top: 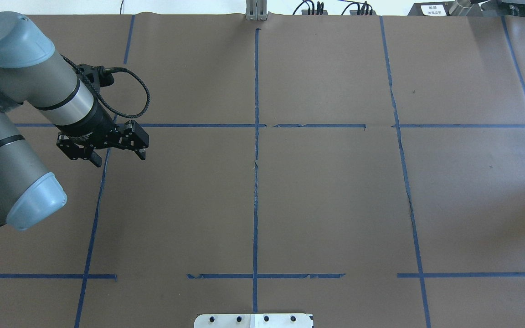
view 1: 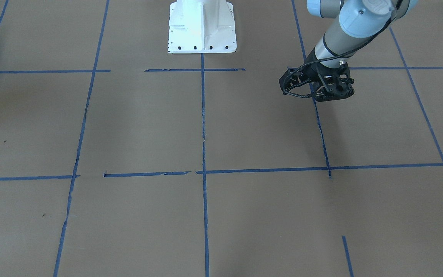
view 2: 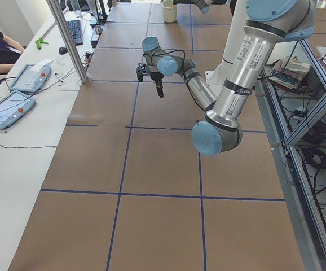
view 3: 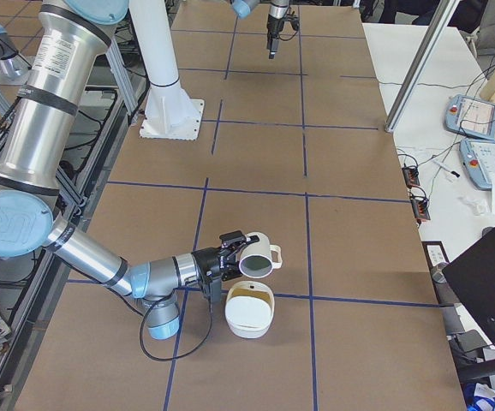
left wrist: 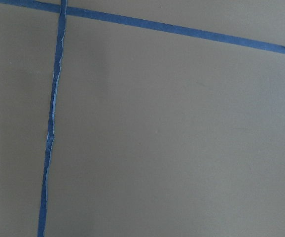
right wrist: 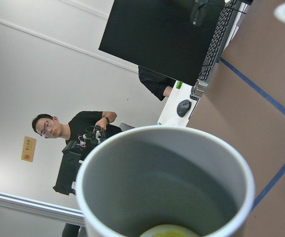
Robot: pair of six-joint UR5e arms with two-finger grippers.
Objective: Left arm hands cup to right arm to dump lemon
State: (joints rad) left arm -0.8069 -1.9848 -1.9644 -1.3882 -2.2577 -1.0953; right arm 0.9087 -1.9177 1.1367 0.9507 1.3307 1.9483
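The white cup (view 3: 254,255) hangs tilted on its side at the end of the near right arm in the exterior right view, its mouth turned toward a white bowl (view 3: 249,310) on the table just below. The right gripper (view 3: 229,254) is shut on the cup and holds it. In the right wrist view the cup (right wrist: 192,148) fills the lower middle of the frame, grey inside, with the lemon (right wrist: 168,231) low in it. The left gripper (top: 119,159), black and skeletal, hovers open and empty over the table's left part, far from the cup; it shows too as the left gripper (view 1: 310,94).
The white robot base (view 1: 202,27) stands at the table's middle edge. Blue tape lines (left wrist: 51,138) cross the brown table. An operators' bench with teach pendants (view 3: 479,116) and a laptop (view 3: 487,282) runs along the far side, where a seated person (right wrist: 83,133) shows.
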